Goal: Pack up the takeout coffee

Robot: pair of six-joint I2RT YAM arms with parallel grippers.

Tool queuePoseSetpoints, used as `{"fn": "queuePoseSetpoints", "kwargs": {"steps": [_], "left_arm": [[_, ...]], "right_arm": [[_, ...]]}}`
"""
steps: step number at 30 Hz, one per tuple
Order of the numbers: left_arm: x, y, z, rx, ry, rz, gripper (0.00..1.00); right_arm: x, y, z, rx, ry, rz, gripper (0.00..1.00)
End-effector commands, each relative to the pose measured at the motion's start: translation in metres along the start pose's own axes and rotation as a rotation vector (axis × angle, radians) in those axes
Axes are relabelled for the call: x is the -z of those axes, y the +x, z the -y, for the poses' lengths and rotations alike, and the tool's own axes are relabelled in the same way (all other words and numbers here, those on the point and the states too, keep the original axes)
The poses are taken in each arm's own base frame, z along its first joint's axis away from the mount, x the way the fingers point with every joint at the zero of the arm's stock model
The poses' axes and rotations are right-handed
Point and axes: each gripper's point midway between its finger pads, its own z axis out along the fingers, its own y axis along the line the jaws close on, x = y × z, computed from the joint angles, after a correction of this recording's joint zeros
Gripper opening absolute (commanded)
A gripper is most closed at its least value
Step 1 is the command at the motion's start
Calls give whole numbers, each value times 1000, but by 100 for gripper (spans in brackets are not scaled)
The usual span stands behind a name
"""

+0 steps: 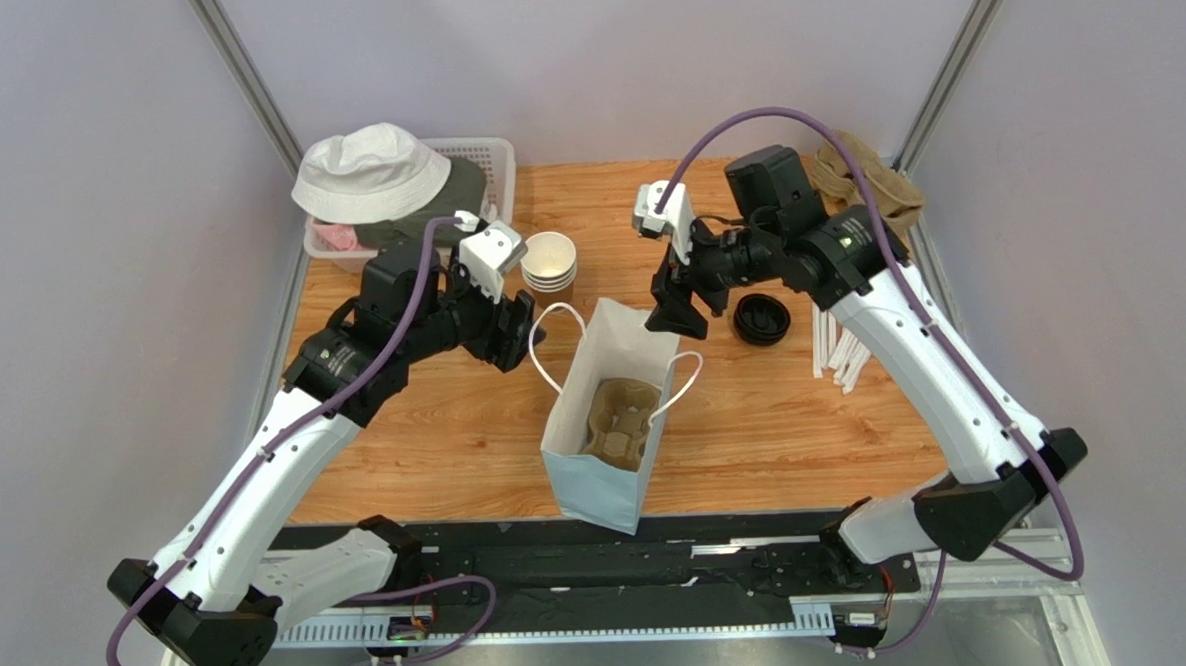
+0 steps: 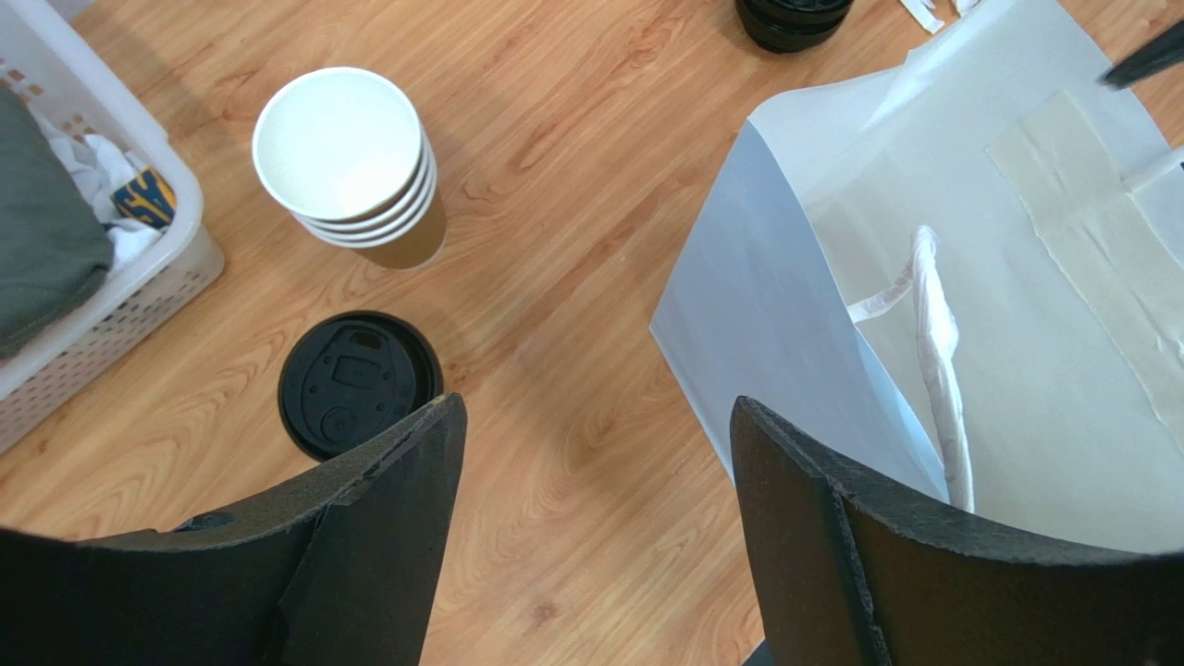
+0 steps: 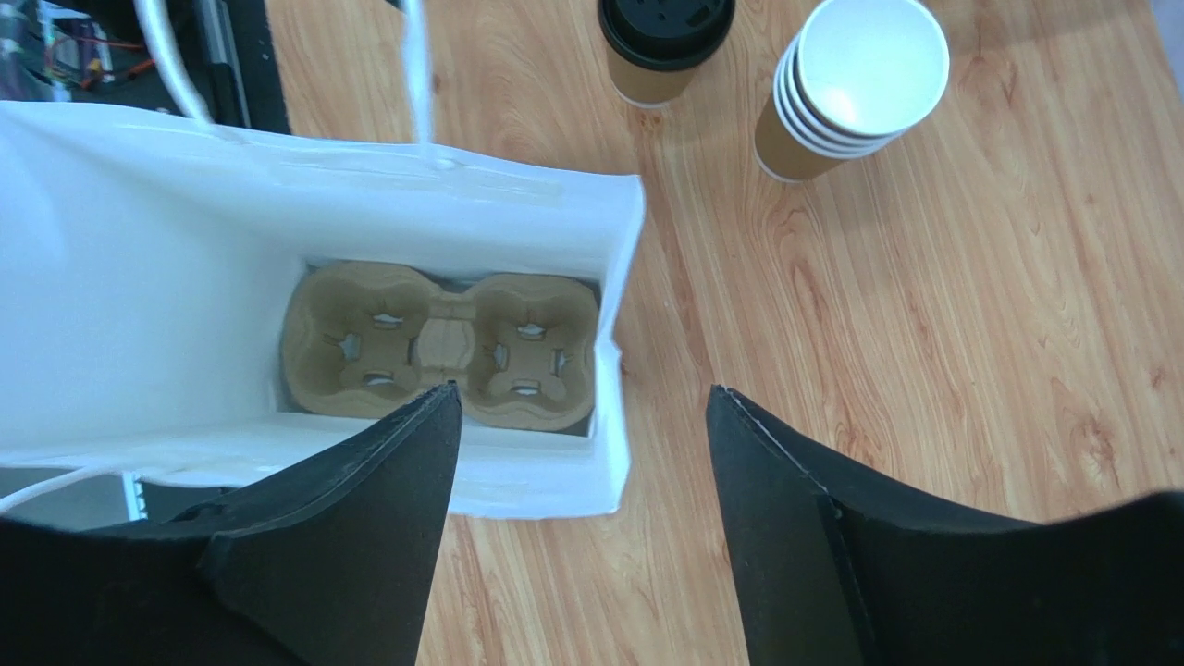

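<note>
My wooden table (image 1: 798, 414) sat between plain grey walls (image 1: 618, 62), with a basket (image 1: 499, 160) at the far left. The takeout coffee (image 2: 359, 385) stood straight up, lid on top, beside the stack of cups (image 2: 348, 160) and left of the white bag (image 1: 599, 491). My left pincer (image 2: 598, 416) and right pincer (image 3: 584, 403) were both spread wide, holding nothing.

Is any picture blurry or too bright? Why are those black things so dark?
Top external: evenly lit and sharp, only soft shadows. Left wrist: the black fingers are dark, nearly featureless shapes, while the takeout coffee looks crisp. Right wrist: the white paper bag wall glares almost blank, yet the cup carrier inside shows clearly.
</note>
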Motion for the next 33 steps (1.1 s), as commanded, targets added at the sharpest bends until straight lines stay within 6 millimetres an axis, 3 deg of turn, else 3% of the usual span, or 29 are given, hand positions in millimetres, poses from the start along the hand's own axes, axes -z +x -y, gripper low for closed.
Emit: {"fn": "queuePoseSetpoints", "kwargs": {"steps": [1, 3, 5, 6, 8, 9, 11, 12, 19, 24, 33], "left_arm": [[1, -12, -12, -26, -53, 62, 78], [-2, -8, -18, 21, -67, 46, 79], [-4, -5, -27, 54, -81, 32, 79], [-6, -2, -30, 85, -85, 26, 78], [-8, 1, -35, 100, -95, 18, 78], [-8, 2, -39, 113, -107, 18, 78], [-9, 6, -42, 122, -112, 10, 77], [-9, 7, -43, 126, -115, 7, 77], [-15, 27, -63, 160, -165, -49, 78], [-21, 43, -76, 151, -180, -131, 89], [-40, 75, -109, 118, -283, -316, 94]], "right_arm": [[-18, 8, 23, 22, 42, -35, 71], [-27, 19, 22, 15, 19, -62, 68], [-32, 24, 22, 27, 1, -77, 57], [-31, 26, 20, 29, -6, -83, 44], [-29, 22, 18, 49, -17, -76, 33], [-26, 18, 16, 57, -27, -63, 22], [-19, 10, 12, 76, -25, -35, 11], [-17, 7, 10, 81, -29, -24, 1], [0, -1, -4, 127, -7, 13, 0], [4, -2, -15, 162, -26, 28, 0], [-2, 8, -17, 158, -22, 25, 0]]}}
